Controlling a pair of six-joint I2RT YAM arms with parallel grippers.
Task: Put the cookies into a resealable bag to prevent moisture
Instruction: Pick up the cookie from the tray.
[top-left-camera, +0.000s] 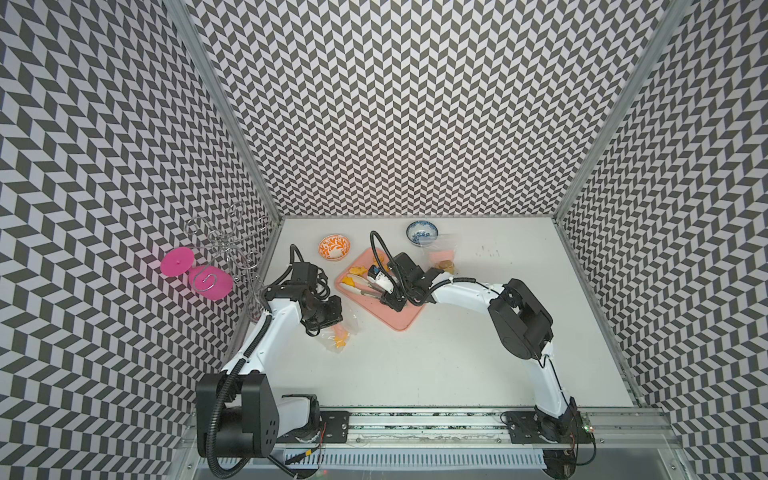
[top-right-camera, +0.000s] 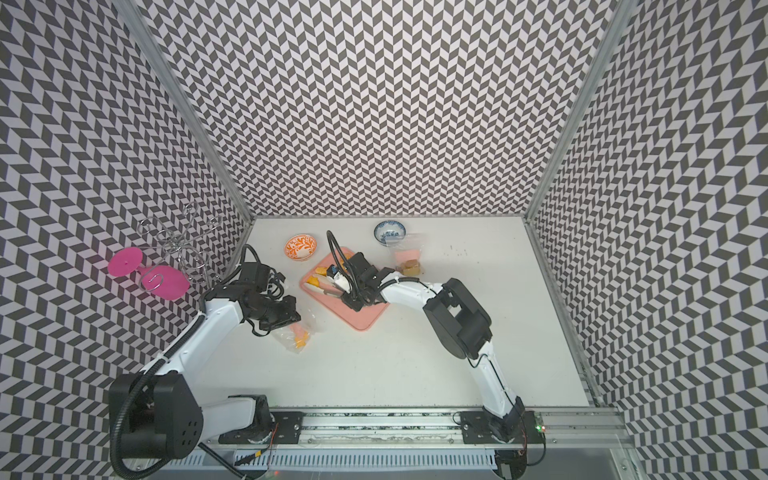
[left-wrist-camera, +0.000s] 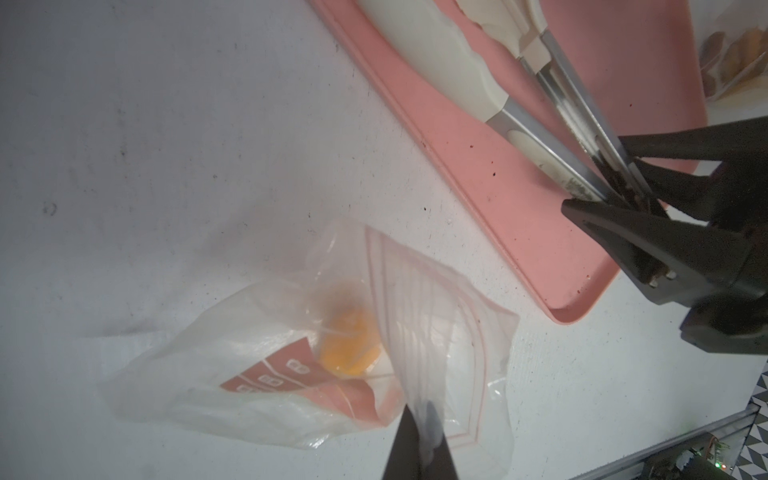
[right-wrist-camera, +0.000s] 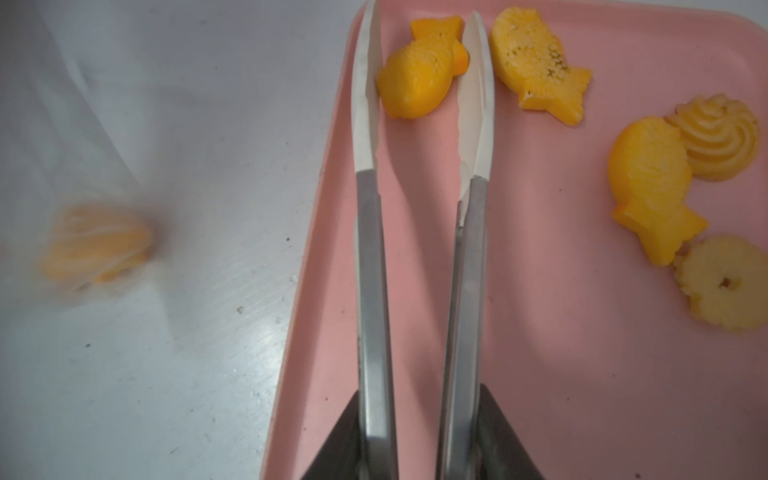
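Cannot tell the shape of the cookie (right-wrist-camera: 97, 243) inside the resealable bag (right-wrist-camera: 62, 116) in the right wrist view, smeared to an orange blur. Cuts off the flower cookie (right-wrist-camera: 723, 286) at the frame edge and the tongs (right-wrist-camera: 372, 270) at their tips. Hides much of the pink tray (top-left-camera: 401, 320) (top-right-camera: 361, 320) under the right arm (top-left-camera: 457, 291) (top-right-camera: 405, 291) in both top views.

The tongs (right-wrist-camera: 372, 270) in my right gripper (right-wrist-camera: 419, 392) have brushed metal arms and smooth, matt white plastic tips. My fingers (right-wrist-camera: 332, 457) look like matt black plastic. The tray (right-wrist-camera: 561, 353) is matt pink plastic. The cookies (right-wrist-camera: 415, 79) are firm and mostly smooth. The bag (left-wrist-camera: 436, 316) is thin, glossy, crinkled clear film. The table (right-wrist-camera: 187, 374) is white and scuffed, with a faint sheen.
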